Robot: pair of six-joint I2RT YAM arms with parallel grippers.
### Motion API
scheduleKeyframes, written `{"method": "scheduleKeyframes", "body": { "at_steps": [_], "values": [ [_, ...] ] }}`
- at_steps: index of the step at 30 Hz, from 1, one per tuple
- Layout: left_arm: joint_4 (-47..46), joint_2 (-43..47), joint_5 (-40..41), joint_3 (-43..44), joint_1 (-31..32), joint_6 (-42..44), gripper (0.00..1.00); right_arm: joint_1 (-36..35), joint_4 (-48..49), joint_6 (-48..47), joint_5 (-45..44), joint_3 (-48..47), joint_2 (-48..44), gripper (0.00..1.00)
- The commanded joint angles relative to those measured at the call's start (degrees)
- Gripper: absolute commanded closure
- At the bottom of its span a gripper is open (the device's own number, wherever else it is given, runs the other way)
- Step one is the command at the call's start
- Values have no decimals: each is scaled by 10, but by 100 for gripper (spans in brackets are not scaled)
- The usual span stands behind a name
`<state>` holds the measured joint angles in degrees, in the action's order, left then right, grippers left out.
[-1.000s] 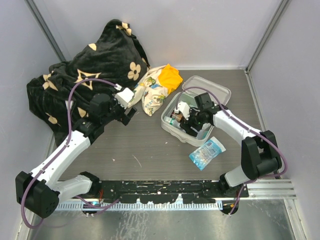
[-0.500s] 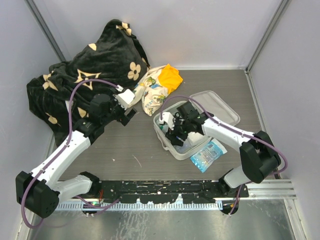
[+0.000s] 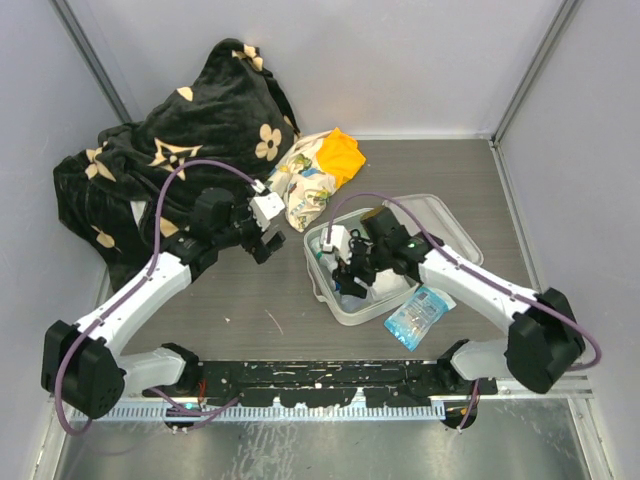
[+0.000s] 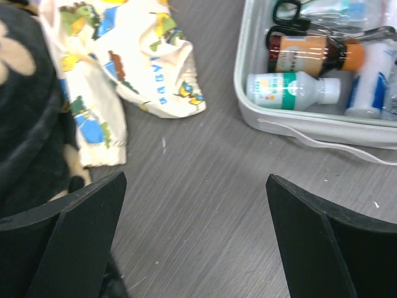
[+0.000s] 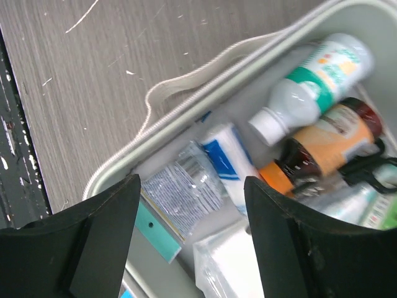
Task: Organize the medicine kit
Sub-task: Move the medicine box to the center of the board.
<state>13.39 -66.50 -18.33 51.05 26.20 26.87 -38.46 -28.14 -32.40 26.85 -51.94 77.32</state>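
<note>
The medicine kit lies open on the desk, a little right of the middle, with its lid folded back to the far right. The right gripper hangs over the tray, its jaws apart and nothing between them. Under it lie a white bottle, a brown bottle, a tube and a clear sachet. The left gripper is wide apart too, above bare desk between the floral cloth and the kit. A blue packet lies outside, just beside the near-right wall. I judge the step is tidying the contents. The right gripper should descend straight on one item and close across its narrow side without pushing the wall, because the light case may slide.
</note>
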Motion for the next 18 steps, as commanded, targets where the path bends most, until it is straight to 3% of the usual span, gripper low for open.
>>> {"method": "scheduleKeyframes", "body": {
  "at_steps": [1,5,9,13,18],
  "values": [
    [-19,-36,-60,18,19,2,2,51,-17,4,-4,-5,-70,26],
    [-28,-110,-42,64,49,-29,2,115,-42,17,-26,5,-119,25],
    [-29,-197,-39,124,65,-78,11,158,-55,36,-67,21,-161,25],
    [-10,-288,-34,193,75,-104,29,197,-55,60,-90,36,-188,25],
    [31,-366,-21,263,89,-119,36,249,-70,77,-91,41,-209,25]
  ]
}}
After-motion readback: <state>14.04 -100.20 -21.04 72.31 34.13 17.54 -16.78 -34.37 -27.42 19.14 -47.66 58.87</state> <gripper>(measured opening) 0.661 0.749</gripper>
